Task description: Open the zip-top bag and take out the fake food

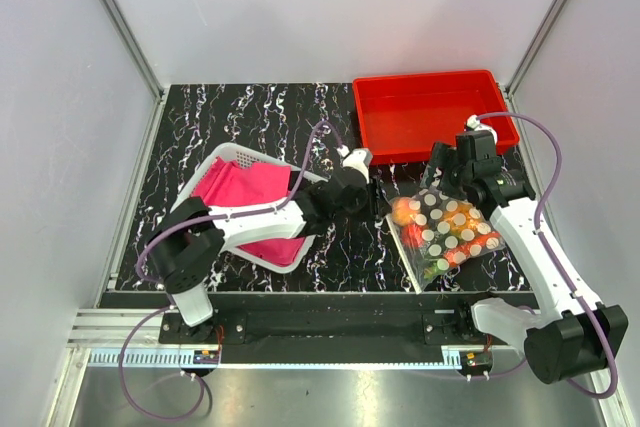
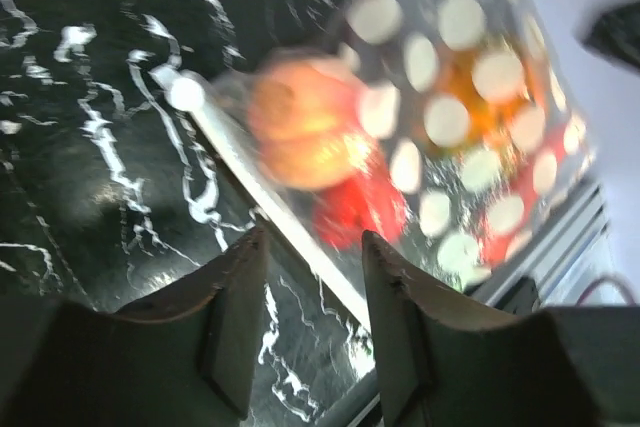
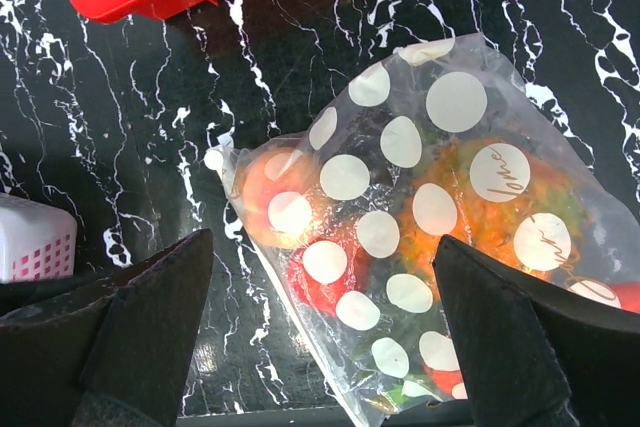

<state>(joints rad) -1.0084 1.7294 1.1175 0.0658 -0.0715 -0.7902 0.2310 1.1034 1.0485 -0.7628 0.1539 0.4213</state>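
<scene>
- The zip-top bag (image 1: 445, 232) lies flat on the table, right of centre near the front edge. It looks unopened to me, with the fake food (image 3: 275, 197) inside.
- My left gripper (image 2: 312, 267) sits low at the bag's left edge, jaws apart, with the white zip strip (image 2: 255, 182) running just ahead of them. I'd pinch one lip of the strip only, clear of the fruit.
- My right gripper (image 3: 322, 247) hovers above the bag, jaws wide apart. It needs the opposite lip so the two pull apart.
- The red tray (image 1: 420, 117) beyond looks a likely drop spot.

robot lab cell, white panels (image 1: 300, 7), aluminium rails (image 1: 120, 22)
</scene>
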